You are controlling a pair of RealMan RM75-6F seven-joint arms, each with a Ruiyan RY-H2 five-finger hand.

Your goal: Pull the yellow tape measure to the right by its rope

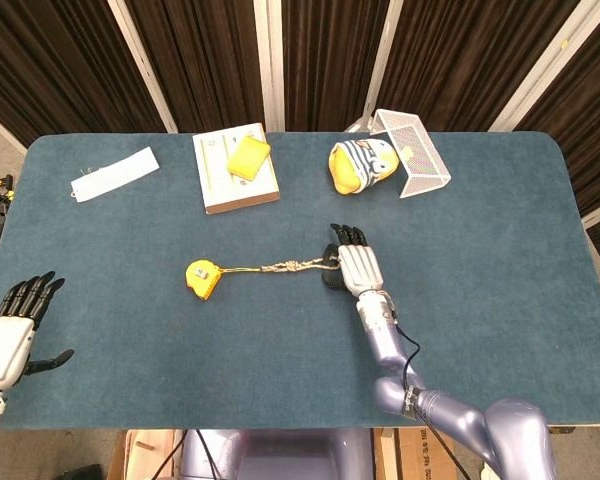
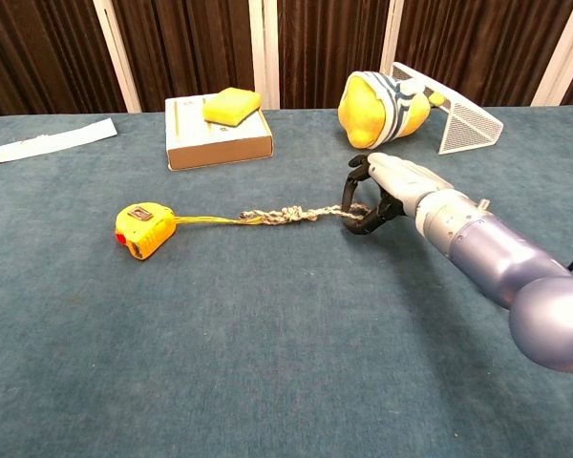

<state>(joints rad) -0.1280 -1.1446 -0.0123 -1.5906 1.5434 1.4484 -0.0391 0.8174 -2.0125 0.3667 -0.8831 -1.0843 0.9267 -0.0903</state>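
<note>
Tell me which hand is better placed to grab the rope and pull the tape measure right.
The right hand. Its fingers already sit around the free end of the rope, opposite the yellow tape measure. The left hand hovers open at the table's far left edge, away from both.

We find no text, label, brand, number or sign that can be read in either view. The white box (image 2: pixel 218 137) shows faint markings along its top face, too small for us to make out. The white strip of paper (image 1: pixel 115 173) near the table's far left corner looks blank. The yellow tape measure (image 2: pixel 145 229) has a small dark panel on its upper side, but we cannot tell any writing on it.
</note>
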